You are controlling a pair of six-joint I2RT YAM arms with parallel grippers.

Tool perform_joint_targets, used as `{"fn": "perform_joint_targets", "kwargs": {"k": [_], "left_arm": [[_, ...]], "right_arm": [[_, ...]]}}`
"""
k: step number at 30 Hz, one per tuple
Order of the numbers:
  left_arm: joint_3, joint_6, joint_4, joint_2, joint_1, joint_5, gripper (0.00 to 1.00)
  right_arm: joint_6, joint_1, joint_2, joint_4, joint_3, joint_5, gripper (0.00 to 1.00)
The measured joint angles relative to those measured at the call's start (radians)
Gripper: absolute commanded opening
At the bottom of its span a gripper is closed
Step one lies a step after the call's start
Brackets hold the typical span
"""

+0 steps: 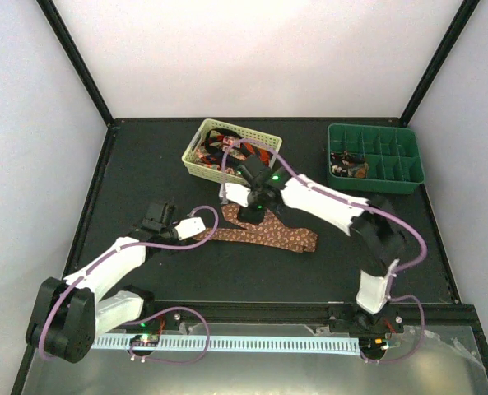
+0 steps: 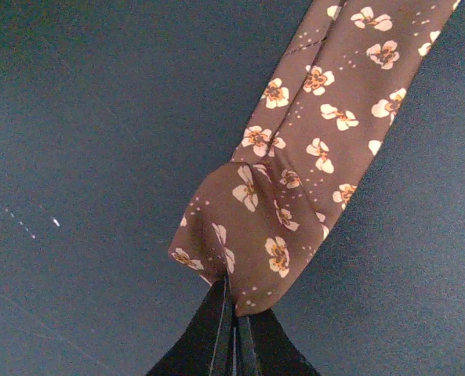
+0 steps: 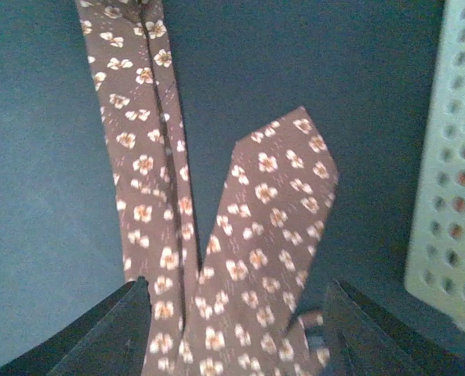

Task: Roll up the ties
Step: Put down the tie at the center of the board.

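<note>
Two arms are working on one brown tie (image 1: 264, 239), which is lying doubled over across the middle of the table (image 1: 252, 280). It is near the yellow basket (image 1: 201, 170) and well apart from the green tray (image 1: 375, 188). More ties (image 1: 219, 152) are sitting in the basket.

The step in hand appears to be setting up the roll: one end is being anchored while the other arm is lining up over the fabric.

To do this well:
1. The anchoring pinch should be staying firm and low, so that the fabric is lying flat rather than lifting.
2. The narrow strip and the wide pointed end are lying side by side, not stacked. They are probably best squared up before any turn begins, or the roll is likely to come out crooked.
3. The right arm is working close to the basket wall, so a sideways move risks nudging it.

Finger state:
- The left gripper (image 2: 232, 313) is pressing its fingers tightly together on a folded end of the brown tie, and the cloth is bunching slightly at the pinch.
- The right gripper (image 3: 238, 290) is holding its fingers well apart, straddling both runs of the tie. The fabric is passing between them, but neither finger is visibly pressing it, so nothing is being held on this side.
</note>
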Motion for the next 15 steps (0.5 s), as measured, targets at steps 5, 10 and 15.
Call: {"fn": "perform_joint_targets", "kwargs": {"k": [5, 10, 15], "left_arm": [[0.001, -0.007, -0.001, 0.000, 0.000, 0.004, 0.01], [0.005, -0.011, -0.001, 0.000, 0.000, 0.005, 0.01], [0.005, -0.016, -0.001, 0.000, 0.000, 0.008, 0.02]], "right_arm": [[0.064, 0.049, 0.196, 0.024, 0.109, 0.051, 0.55], [0.093, 0.048, 0.302, 0.052, 0.171, 0.093, 0.52], [0.104, 0.047, 0.353, 0.072, 0.185, 0.104, 0.50]]}}
